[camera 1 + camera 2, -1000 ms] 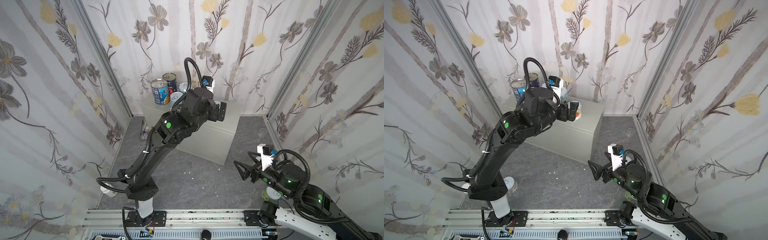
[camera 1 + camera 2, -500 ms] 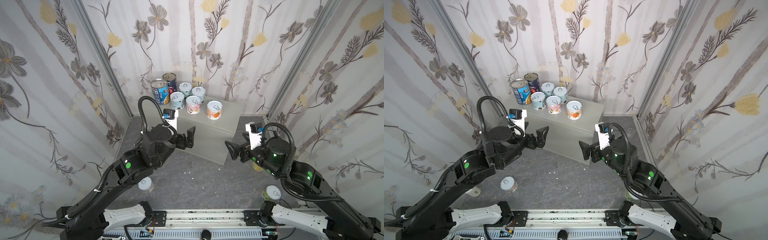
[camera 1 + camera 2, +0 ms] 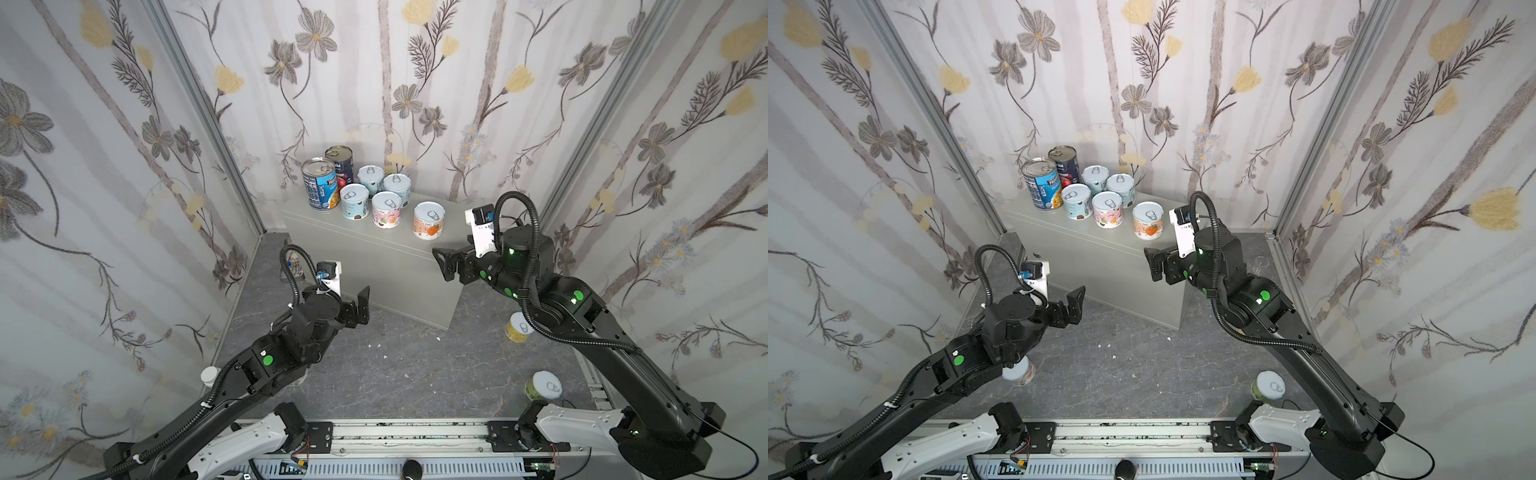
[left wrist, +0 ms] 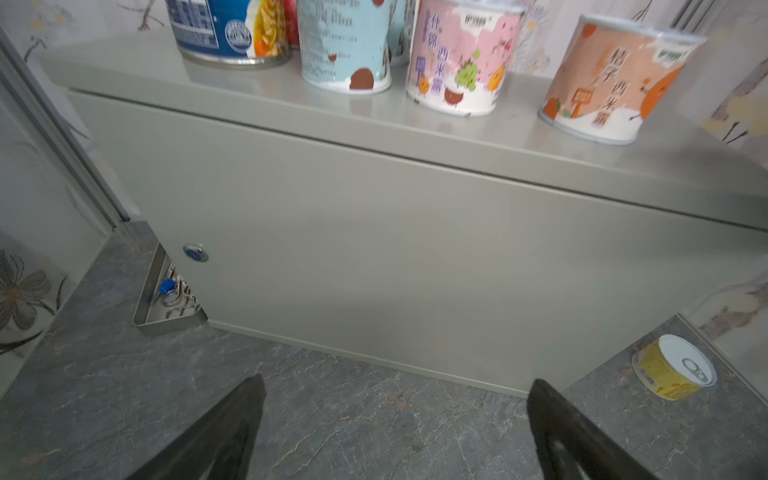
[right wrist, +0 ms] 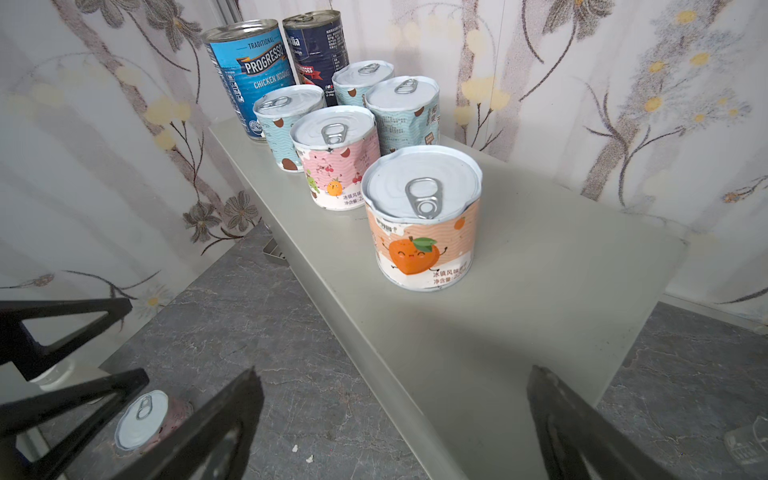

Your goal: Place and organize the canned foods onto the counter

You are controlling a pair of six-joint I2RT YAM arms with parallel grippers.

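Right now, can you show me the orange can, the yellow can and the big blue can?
orange can [image 5: 422,187]: right wrist view, on its lid.
yellow can [image 4: 656,372]: left wrist view, on its label.
big blue can [image 3: 319,190]: in a top view, on its label.

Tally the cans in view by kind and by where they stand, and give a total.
Tall cans: 2, the blue can and navy can, on the counter.
Short cans on the counter: 5, three pale-blue cans, a pink can, an orange can.
Short cans on the floor: 3, a yellow can, a green can, a part-hidden can.
Total: 10 cans.
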